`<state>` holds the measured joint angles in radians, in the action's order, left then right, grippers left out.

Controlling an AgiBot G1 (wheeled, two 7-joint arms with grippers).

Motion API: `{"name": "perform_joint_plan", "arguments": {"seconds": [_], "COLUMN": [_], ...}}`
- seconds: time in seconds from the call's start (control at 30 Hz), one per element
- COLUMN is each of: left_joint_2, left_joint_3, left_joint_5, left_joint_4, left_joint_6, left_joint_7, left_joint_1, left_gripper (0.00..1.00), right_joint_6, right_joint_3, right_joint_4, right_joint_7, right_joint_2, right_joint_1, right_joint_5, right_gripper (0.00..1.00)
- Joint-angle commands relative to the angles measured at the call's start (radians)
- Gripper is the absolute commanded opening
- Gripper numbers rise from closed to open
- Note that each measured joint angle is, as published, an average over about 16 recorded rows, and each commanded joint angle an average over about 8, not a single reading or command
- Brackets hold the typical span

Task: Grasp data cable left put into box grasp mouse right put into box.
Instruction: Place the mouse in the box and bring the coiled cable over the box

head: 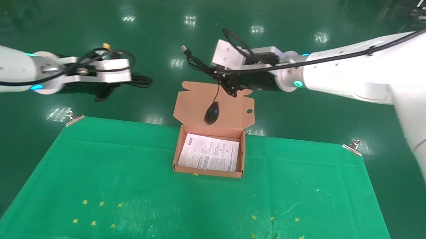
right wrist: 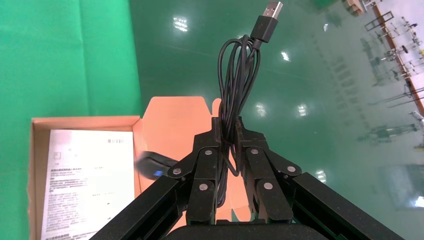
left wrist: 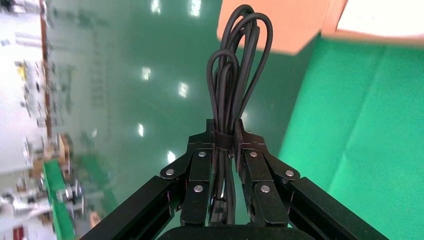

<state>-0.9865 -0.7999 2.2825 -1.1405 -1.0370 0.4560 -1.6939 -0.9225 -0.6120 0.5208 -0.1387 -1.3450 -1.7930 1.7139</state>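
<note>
The box point(head: 177, 152) stands open on the green cloth, a white leaflet point(head: 209, 156) inside and its flap lid point(head: 196, 100) raised at the back. My left gripper point(head: 126, 80) hangs left of the box beyond the table's far edge, shut on the data cable point(head: 142, 81); the left wrist view shows the looped bundle point(left wrist: 239, 65) clamped in the gripper point(left wrist: 226, 132). My right gripper point(head: 224, 79) is above the lid, shut on the mouse's coiled cord point(right wrist: 236, 80). The mouse point(head: 212, 113) dangles before the lid, and shows in the right wrist view point(right wrist: 152, 167).
The green cloth point(head: 123, 187) covers the table, held by metal clips at the far left corner point(head: 74, 120) and far right corner point(head: 354, 146). Yellow cross marks point(head: 97, 213) lie near the front. The cord's USB plug point(head: 184, 49) sticks out left of the right gripper.
</note>
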Motion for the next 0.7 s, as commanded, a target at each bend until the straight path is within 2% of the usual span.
{"name": "perform_joint_plan", "arguments": {"seconds": [0.03, 0.3, 0.5, 0.7], "left_joint_2": [0.015, 0.039, 0.043, 0.044], "left_joint_3": [0.0, -0.006, -0.007, -0.007], "left_joint_5": [0.025, 0.087, 0.101, 0.105], "left_joint_4": [-0.008, -0.07, -0.095, -0.103], "left_joint_6": [-0.017, -0.083, -0.093, -0.095], "left_joint_7": [0.032, 0.123, 0.145, 0.152], "left_joint_1": [0.001, 0.009, 0.016, 0.018], "left_gripper": [0.0, 0.0, 0.0, 0.0], "right_joint_6": [0.014, 0.025, 0.075, 0.117], "right_joint_3": [-0.007, -0.093, -0.18, -0.278], "right_joint_4": [-0.021, 0.004, 0.021, -0.026], "right_joint_7": [-0.012, -0.004, 0.04, 0.072], "right_joint_2": [-0.012, -0.022, -0.022, -0.022], "right_joint_1": [0.004, 0.052, 0.084, 0.104], "right_joint_5": [-0.001, -0.094, -0.149, -0.154], "right_gripper": [0.0, 0.0, 0.0, 0.0]}}
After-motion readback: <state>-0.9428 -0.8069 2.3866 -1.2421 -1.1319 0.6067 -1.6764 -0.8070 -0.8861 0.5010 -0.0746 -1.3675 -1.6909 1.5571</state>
